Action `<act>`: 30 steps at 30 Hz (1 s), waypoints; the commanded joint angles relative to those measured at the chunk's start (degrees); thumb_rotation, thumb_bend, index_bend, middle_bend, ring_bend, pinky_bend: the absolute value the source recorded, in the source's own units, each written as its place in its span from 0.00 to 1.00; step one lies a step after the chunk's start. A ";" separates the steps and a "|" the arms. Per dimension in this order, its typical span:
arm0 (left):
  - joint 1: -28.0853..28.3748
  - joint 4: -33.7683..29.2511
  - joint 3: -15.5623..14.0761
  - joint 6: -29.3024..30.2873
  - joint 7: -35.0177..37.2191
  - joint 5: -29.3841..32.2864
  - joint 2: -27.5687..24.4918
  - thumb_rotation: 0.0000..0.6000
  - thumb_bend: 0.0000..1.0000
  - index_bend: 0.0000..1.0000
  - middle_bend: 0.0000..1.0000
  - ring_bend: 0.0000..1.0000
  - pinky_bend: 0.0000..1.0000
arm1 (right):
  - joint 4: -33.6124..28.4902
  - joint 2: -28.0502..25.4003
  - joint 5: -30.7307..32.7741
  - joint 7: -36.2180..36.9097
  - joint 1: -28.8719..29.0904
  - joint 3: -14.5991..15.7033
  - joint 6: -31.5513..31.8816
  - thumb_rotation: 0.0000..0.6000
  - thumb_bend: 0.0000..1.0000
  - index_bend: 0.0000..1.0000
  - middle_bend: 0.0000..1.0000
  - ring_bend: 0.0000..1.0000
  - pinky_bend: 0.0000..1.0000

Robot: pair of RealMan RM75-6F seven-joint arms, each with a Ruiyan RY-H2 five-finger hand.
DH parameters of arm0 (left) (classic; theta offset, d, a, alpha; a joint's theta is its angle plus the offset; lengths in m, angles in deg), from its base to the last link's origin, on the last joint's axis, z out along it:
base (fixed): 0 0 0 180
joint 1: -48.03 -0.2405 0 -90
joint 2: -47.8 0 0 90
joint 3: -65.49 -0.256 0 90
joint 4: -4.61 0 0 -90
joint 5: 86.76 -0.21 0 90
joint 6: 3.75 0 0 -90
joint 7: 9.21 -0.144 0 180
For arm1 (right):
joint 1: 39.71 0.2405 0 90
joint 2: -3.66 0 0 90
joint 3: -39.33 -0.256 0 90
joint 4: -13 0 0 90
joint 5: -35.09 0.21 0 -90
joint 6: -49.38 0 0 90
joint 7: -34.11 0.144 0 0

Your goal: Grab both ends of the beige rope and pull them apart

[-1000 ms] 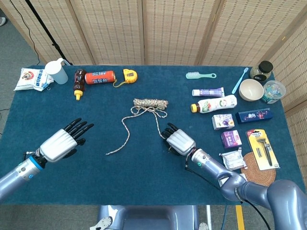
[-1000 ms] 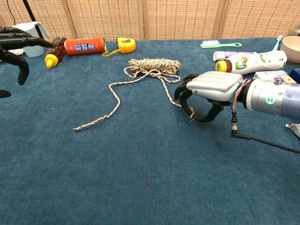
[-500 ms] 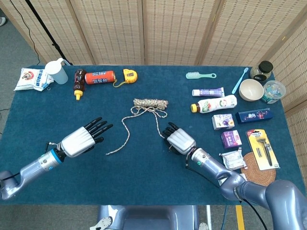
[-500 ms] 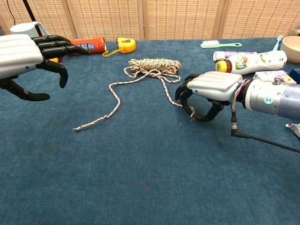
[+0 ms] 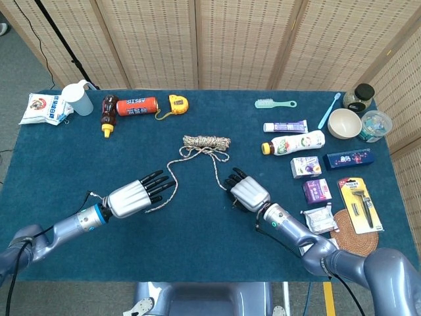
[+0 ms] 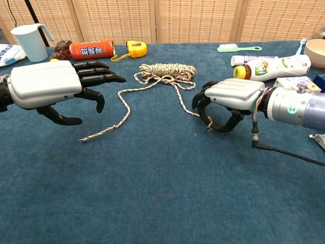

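Note:
The beige rope lies mid-table as a coil [image 5: 206,141] [image 6: 167,71] with two loose strands running toward me. The left strand ends in a frayed tip [image 6: 81,140] on the cloth. My left hand [image 5: 135,196] [image 6: 48,84] hovers just left of and above that strand, fingers spread and pointing right, holding nothing. My right hand [image 5: 247,192] [image 6: 233,94] rests on the table at the right strand's end, fingers curled around the rope, with the tip [image 6: 207,127] showing under the palm.
Back left stand a white jug [image 5: 77,97], a brown bottle [image 5: 108,113], a red can [image 5: 137,105] and a yellow tape measure [image 5: 177,103]. To the right lie tubes, a bottle [image 5: 296,142], boxes, a bowl [image 5: 344,123] and a razor pack [image 5: 358,204].
My left hand has swept right and down, from the table's left side to just beside the rope's left strand. The right hand stays curled on the right end, barely shifted.

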 commanded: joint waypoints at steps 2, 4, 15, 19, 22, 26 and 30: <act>1.17 3.22 -1.22 -0.26 0.93 0.36 2.61 1.00 0.25 0.41 0.00 0.00 0.00 | 0.17 0.07 0.06 0.06 -0.08 0.00 -0.05 1.00 0.47 0.54 0.22 0.16 0.00; 1.65 4.85 -1.74 -0.32 1.02 0.44 3.68 1.00 0.25 0.40 0.00 0.00 0.00 | 0.35 0.11 0.12 0.15 -0.14 0.02 -0.12 1.00 0.47 0.54 0.22 0.16 0.00; 3.53 11.04 -3.86 -1.69 2.42 1.67 8.19 1.00 0.25 0.37 0.00 0.00 0.00 | 1.48 0.41 0.30 1.09 -0.22 -0.04 -0.50 1.00 0.47 0.54 0.22 0.16 0.00; 3.78 12.60 -4.51 -1.85 3.07 2.31 9.27 1.00 0.25 0.37 0.00 0.00 0.00 | 1.87 0.61 0.20 1.42 -0.17 -0.02 -0.55 1.00 0.47 0.54 0.22 0.16 0.00; 4.00 13.57 -5.08 -1.59 3.18 2.53 9.84 1.00 0.25 0.37 0.00 0.00 0.00 | 2.21 0.71 0.14 1.75 -0.19 0.00 -0.54 1.00 0.47 0.54 0.22 0.16 0.00; 3.93 14.19 -5.61 -1.58 3.67 3.19 10.43 1.00 0.25 0.37 0.00 0.00 0.00 | 2.56 0.79 0.09 2.19 -0.32 0.09 -0.47 1.00 0.47 0.54 0.22 0.16 0.00; 3.92 14.52 -6.23 -1.69 3.97 3.68 11.01 1.00 0.25 0.42 0.00 0.00 0.00 | 2.87 0.91 0.04 2.48 -0.51 0.26 -0.44 1.00 0.47 0.54 0.22 0.17 0.00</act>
